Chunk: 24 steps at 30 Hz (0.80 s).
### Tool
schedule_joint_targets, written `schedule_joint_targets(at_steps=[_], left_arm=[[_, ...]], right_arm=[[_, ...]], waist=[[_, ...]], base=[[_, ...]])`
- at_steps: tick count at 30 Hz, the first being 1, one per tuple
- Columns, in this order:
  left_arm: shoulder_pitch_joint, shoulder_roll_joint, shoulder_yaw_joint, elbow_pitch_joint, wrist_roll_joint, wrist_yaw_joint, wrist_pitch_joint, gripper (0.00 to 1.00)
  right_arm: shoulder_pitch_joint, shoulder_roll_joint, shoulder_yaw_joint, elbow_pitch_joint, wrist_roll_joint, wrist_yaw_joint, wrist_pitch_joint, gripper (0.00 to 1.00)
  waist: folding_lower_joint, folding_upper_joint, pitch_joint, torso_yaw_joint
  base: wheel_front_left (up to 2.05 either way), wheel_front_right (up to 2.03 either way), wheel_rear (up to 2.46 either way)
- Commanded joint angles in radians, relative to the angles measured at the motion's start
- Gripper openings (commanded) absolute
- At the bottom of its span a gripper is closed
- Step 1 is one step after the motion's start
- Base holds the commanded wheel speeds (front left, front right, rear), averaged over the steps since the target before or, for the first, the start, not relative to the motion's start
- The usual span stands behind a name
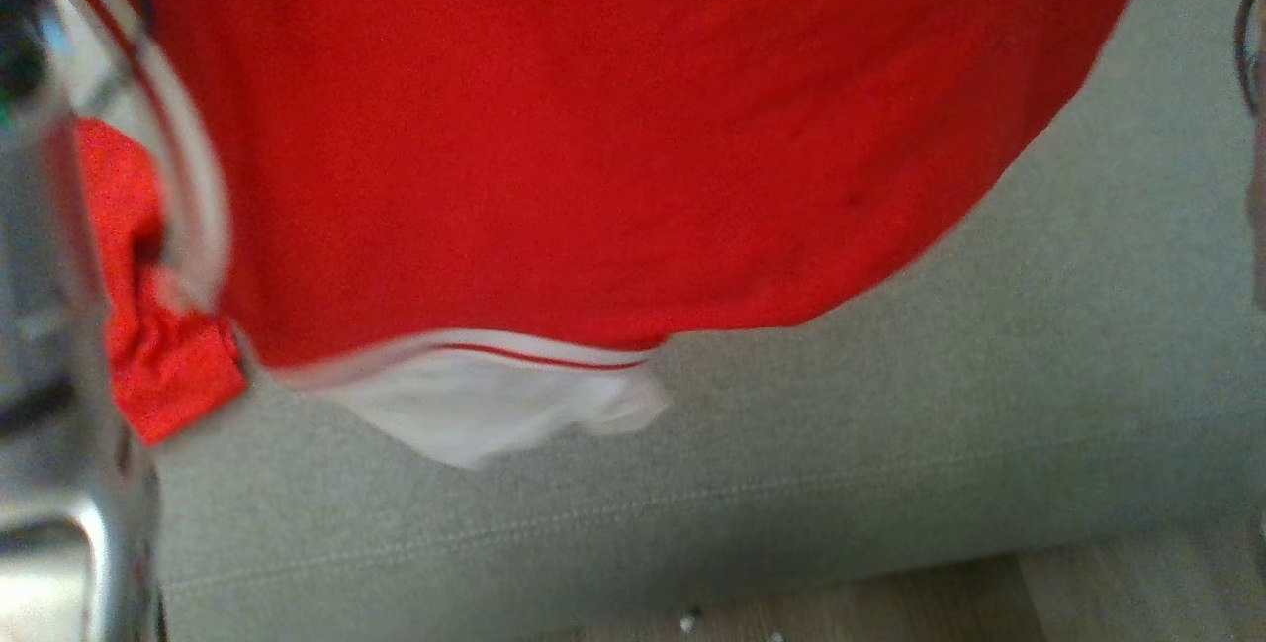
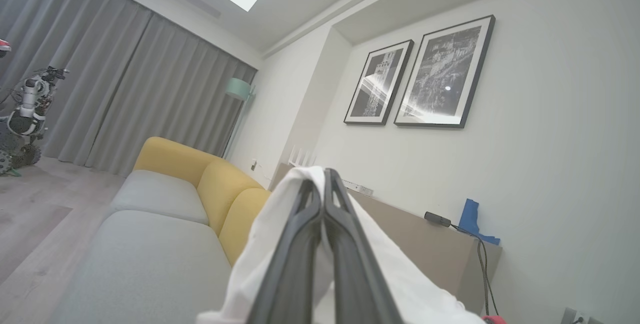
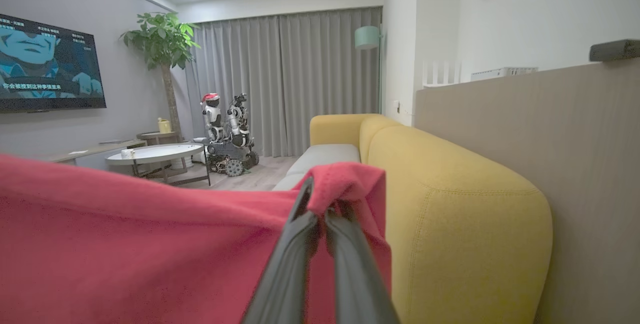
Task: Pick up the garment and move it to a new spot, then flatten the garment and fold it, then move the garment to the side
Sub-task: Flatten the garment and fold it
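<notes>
Left gripper [image 2: 321, 180] tight on garment [image 1: 593, 128]

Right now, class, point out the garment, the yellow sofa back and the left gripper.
garment [image 1: 593, 147], head view, on its red body panel.
yellow sofa back [image 3: 460, 224], right wrist view, on the nearest cushion's front face.
left gripper [image 2: 321, 186], left wrist view, between the closed fingertips, which pinch the garment's white cloth.

Red garment [image 1: 593, 128] edged white with thin red stripe, grey-and-yellow sofa [image 3: 450, 214], grey curtains [image 3: 280, 79]
</notes>
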<state>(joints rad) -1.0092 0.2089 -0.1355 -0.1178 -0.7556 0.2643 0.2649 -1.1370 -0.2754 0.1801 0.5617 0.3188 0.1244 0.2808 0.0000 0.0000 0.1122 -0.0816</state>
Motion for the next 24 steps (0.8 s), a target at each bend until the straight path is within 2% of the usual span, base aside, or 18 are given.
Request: schedule_joint_targets(at_steps=[1, 6, 10, 11, 19, 22, 24], left_arm=[[-0.11, 0.049, 0.024, 0.02, 0.008, 0.003, 0.021, 0.0], [-0.386, 0.037, -0.018, 0.197, 0.058, -0.009, 0.015, 0.0], [-0.594, 0.009, -0.054, 0.394, 0.122, -0.054, -0.097, 0.0], [-0.594, 0.009, -0.054, 0.394, 0.122, -0.054, -0.097, 0.0], [-0.89, -0.074, -0.057, 0.709, 0.163, -0.11, -0.354, 0.0], [-0.918, -0.092, -0.075, 0.78, 0.174, -0.142, -0.421, 0.0], [-0.909, -0.101, -0.089, 0.821, 0.175, -0.165, -0.445, 0.0]], right_arm=[[-0.088, 0.008, -0.013, -0.044, 0.009, 0.006, 0.028, 0.0], [-0.282, 0.008, -0.066, -0.031, -0.044, 0.006, 0.031, 0.0], [-0.445, 0.016, -0.069, 0.062, -0.146, 0.006, -0.048, 0.0], [-0.445, 0.016, -0.069, 0.062, -0.146, 0.006, -0.048, 0.0], [-0.712, 0.056, -0.24, 0.258, -0.283, 0.006, -0.35, 0.0], [-0.738, 0.077, -0.316, 0.321, -0.278, 0.006, -0.462, 0.0], [-0.728, 0.104, -0.372, 0.381, -0.23, 0.006, -0.484, 0.0]], waist=[[0.0, 0.0, 0.092, -0.006], [0.0, 0.0, 0.293, 0.014], [0.0, 0.0, 0.388, 0.05], [0.0, 0.0, 0.388, 0.05], [0.0, 0.0, 0.497, 0.109], [0.0, 0.0, 0.537, 0.128], [0.0, 0.0, 0.566, 0.135]], base=[[0.0, 0.0, 0.0], [0.0, 0.0, 0.0], [0.0, 0.0, 0.0], [0.0, 0.0, 0.0], [0.0, 0.0, 0.0], [0.0, 0.0, 0.0], [0.0, 0.0, 0.0]])
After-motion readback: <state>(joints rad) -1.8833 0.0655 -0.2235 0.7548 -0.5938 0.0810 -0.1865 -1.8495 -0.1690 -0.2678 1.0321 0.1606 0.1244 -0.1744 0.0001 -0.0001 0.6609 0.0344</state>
